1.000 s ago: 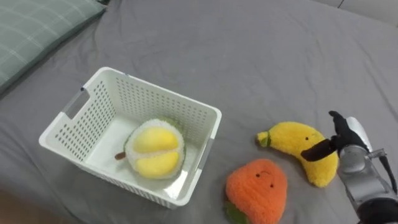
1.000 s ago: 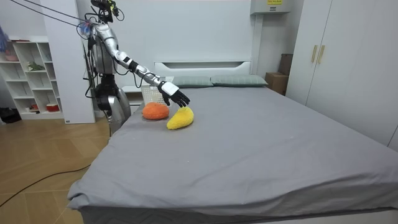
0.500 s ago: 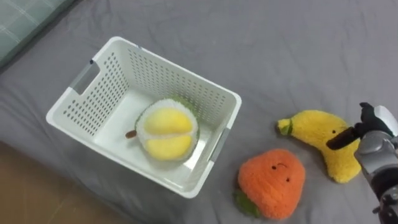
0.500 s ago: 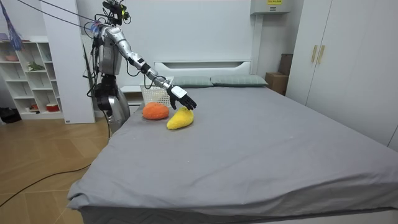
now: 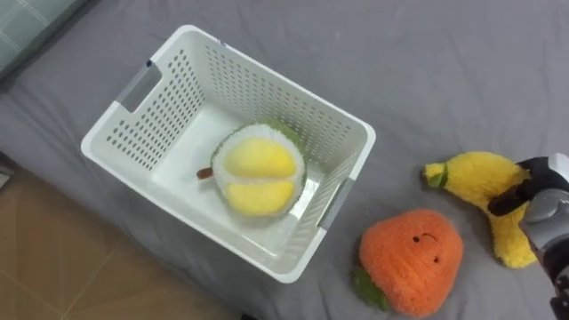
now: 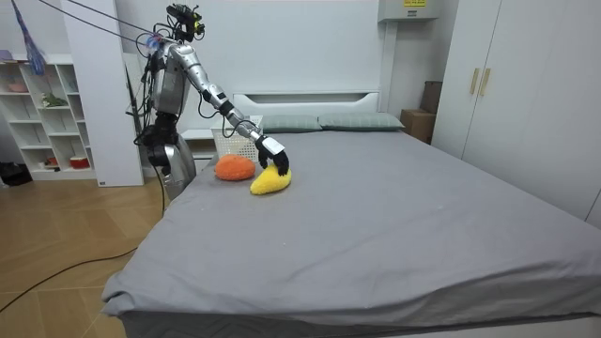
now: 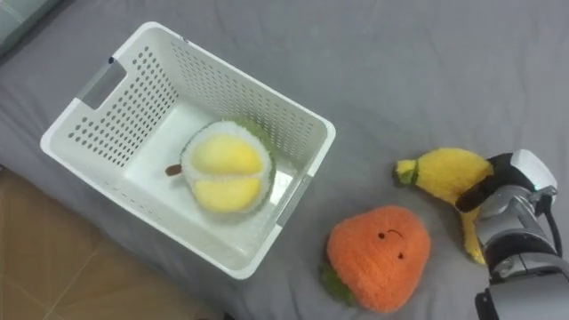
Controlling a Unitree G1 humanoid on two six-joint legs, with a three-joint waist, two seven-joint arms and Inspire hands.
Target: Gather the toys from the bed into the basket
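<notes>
Three plush toys show how far the collection stands: the durian plush [image 5: 258, 169], white-rimmed with yellow lobes and a brown stem, lies inside the white perforated basket [image 5: 151, 124], while the yellow banana plush [image 5: 471, 173] and the orange plush [image 5: 413, 258], with its stitched face and green leaf, lie on the grey bed [image 5: 427, 62] just beside it. Your right hand [image 7: 511, 222] rests on the banana's right end, apparently to take that toy next, though you cannot tell whether it has closed. The basket sits near the bed's edge, probably to keep the drop short.
</notes>
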